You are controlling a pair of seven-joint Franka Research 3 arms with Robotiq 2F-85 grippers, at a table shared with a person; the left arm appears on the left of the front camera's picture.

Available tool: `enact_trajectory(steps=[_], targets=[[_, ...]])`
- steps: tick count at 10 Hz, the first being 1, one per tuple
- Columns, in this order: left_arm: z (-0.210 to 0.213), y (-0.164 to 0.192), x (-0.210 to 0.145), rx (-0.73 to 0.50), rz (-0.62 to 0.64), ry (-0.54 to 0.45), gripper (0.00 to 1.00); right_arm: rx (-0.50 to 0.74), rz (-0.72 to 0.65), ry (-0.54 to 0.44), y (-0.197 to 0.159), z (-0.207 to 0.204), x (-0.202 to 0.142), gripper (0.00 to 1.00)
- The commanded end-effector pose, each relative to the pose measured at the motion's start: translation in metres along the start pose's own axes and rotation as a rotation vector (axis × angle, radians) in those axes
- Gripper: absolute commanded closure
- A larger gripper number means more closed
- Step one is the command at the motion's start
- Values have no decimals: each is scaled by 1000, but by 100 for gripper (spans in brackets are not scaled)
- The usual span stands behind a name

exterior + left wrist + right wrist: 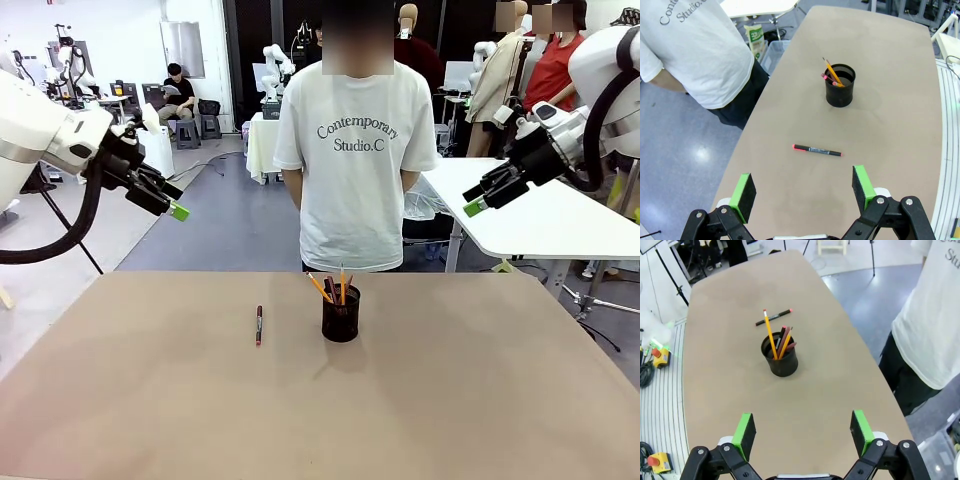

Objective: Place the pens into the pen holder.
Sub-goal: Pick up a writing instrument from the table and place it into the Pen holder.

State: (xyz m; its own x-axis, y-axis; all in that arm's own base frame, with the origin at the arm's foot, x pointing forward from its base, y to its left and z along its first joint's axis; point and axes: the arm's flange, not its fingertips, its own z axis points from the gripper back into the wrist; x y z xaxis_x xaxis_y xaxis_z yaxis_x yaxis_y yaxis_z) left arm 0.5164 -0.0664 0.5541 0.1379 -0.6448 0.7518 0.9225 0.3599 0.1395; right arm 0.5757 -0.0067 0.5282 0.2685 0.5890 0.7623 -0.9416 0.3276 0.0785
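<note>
Black mesh holder (341,316) stands on the tan table (450,400). Yellow-orange pencils (771,335) and reddish pens (783,335) lean inside it, their tips above the rim. A loose pen (258,325), dark with red ends, lies flat on the table to the holder's left, apart from it. A person (355,150) in a white T-shirt stands just beyond the holder at the table's far edge. The left gripper (802,187) hangs in the air well to the holder's left, fingers spread wide, holding nothing. The right gripper (802,427) hangs well to the holder's right, likewise spread wide and empty.
</note>
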Motion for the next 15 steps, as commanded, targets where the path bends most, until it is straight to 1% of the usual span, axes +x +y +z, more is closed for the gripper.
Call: enact_trajectory(steps=[1, 5, 6, 8, 9, 10, 11, 12, 13, 14, 15], targets=[[2, 0, 1, 5, 1, 7, 0, -10, 5, -4, -3, 0, 4, 0], [0, 0, 0, 0, 0, 0, 0, -10, 5, -4, -3, 0, 4, 0], [-11, -9, 21, 9, 176, 31, 0, -10, 5, -4, -3, 0, 4, 0], [-36, -24, 52, 39, 362, 128, 0, -10, 5, -4, -3, 0, 4, 0], [-48, -29, 59, 18, 419, 174, 0, -10, 5, -4, -3, 0, 4, 0], [-69, -32, 61, 27, 498, 248, 0, -10, 5, -4, -3, 0, 4, 0], [-92, -34, 56, 73, 587, 357, 0, -10, 5, -4, -3, 0, 4, 0], [-114, -40, 50, 62, 626, 372, 0, -10, 5, -4, -3, 0, 4, 0], [-134, -40, 46, 84, 660, 372, 0, -10, 5, -4, -3, 0, 4, 0], [-141, -38, 45, 111, 649, 341, 0, -10, 5, -4, -3, 0, 4, 0], [-129, -30, 45, 159, 520, 254, 0, -10, 5, -4, -3, 0, 4, 0]])
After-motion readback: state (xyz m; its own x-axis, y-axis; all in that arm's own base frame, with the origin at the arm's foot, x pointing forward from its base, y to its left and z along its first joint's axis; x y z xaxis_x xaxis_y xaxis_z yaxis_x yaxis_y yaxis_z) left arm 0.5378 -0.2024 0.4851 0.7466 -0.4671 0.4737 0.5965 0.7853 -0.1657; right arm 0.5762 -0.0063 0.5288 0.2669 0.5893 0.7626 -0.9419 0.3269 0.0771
